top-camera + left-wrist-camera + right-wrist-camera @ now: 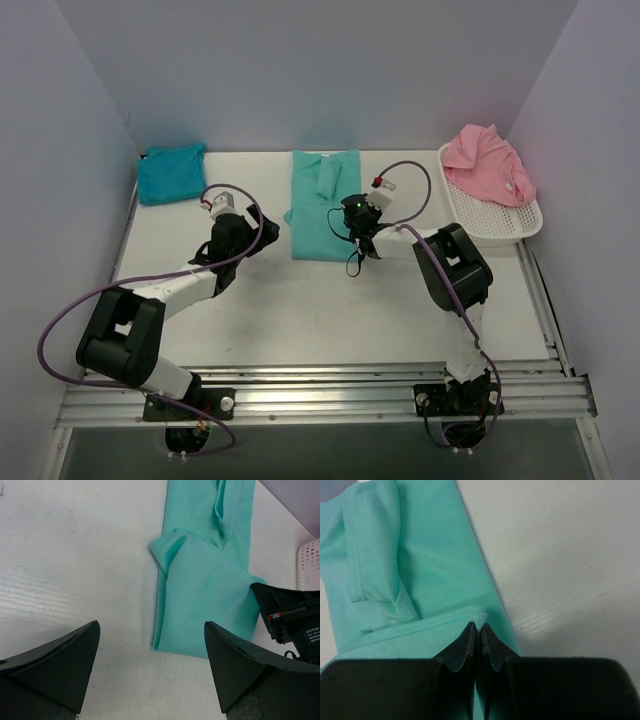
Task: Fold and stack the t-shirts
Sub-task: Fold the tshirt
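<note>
The top external view alone takes in all three shirts. The sea-green t-shirt lies flat at the middle back of the white tabletop. The turquoise-blue t-shirt sits as a folded bundle in the far left corner. The pink t-shirt is heaped loosely in the white mesh basket at the far right, spilling over its rim. Purple cables loop from both arms.

The wrist views add what that view is too far away to show. In the right wrist view, the right gripper has its black, wedge-shaped jaws pressed together. The corner of a doubled-over layer of the sea-green cloth sits right at their tips and appears pinched between them. A stitched hem and a sleeve folded inward show up as soft ridges on the smooth knit.

In the left wrist view, the left gripper has its jaws spread wide and released. They hold nothing and hang over the tabletop, just beside the shirt's near left corner. The same view shows the shirt as a long, narrow rectangle with one short sleeve poking out to the left. The tabletop's faintly scuffed matte finish is visible, and a strip of the basket's perforated plastic wall runs along the right edge. The right arm's black body rests at the shirt's right side.
</note>
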`<state>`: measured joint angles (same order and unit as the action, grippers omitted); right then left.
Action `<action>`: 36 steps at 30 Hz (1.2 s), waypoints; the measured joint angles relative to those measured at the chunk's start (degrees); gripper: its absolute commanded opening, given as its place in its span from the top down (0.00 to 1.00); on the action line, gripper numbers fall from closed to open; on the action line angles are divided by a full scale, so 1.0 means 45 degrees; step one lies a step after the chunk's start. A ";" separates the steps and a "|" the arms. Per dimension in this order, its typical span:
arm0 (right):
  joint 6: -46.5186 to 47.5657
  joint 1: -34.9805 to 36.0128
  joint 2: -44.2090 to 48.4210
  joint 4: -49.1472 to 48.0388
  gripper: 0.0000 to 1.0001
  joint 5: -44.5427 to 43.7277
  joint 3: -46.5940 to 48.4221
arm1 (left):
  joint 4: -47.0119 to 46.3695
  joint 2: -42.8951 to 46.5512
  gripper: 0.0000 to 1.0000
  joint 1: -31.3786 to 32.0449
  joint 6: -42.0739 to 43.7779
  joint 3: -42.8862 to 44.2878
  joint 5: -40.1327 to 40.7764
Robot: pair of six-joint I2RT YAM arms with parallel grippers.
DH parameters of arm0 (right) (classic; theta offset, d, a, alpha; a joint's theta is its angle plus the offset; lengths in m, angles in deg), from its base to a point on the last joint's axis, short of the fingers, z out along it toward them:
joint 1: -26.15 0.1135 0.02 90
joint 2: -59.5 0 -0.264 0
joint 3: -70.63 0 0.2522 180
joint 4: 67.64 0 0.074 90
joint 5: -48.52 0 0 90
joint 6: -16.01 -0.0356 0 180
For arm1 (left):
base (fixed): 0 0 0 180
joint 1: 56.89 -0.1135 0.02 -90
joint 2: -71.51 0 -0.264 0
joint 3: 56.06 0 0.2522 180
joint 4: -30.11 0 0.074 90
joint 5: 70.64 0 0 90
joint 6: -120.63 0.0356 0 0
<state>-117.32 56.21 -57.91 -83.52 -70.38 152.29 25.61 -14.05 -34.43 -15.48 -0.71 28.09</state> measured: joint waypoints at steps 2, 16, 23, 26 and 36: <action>-0.0160 -0.0034 0.0000 0.0102 1.00 -0.0214 -0.0083 | -0.0005 -0.0029 0.06 0.0000 0.0000 -0.0005 0.0005; -0.1025 -0.0117 -0.0418 0.0559 1.00 -0.0573 -0.0058 | -0.0083 -0.0185 0.06 0.0000 0.0005 -0.0005 0.0000; -0.1812 -0.0214 -0.0554 0.1073 0.59 -0.1015 0.0117 | -0.0087 -0.0185 0.06 0.0000 0.0005 -0.0005 0.0000; -0.2059 -0.0257 -0.0554 0.0962 0.18 -0.1326 0.0296 | -0.0087 -0.0185 0.06 0.0000 0.0005 -0.0005 0.0000; -0.1661 -0.0257 -0.0277 0.1705 0.00 -0.1812 0.0442 | -0.0083 -0.0185 0.06 0.0000 0.0010 0.0000 0.0005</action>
<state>-124.79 55.05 -59.15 -75.85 -78.53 154.28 25.24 -14.88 -34.43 -15.43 -0.71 28.11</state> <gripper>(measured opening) 0.996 0.940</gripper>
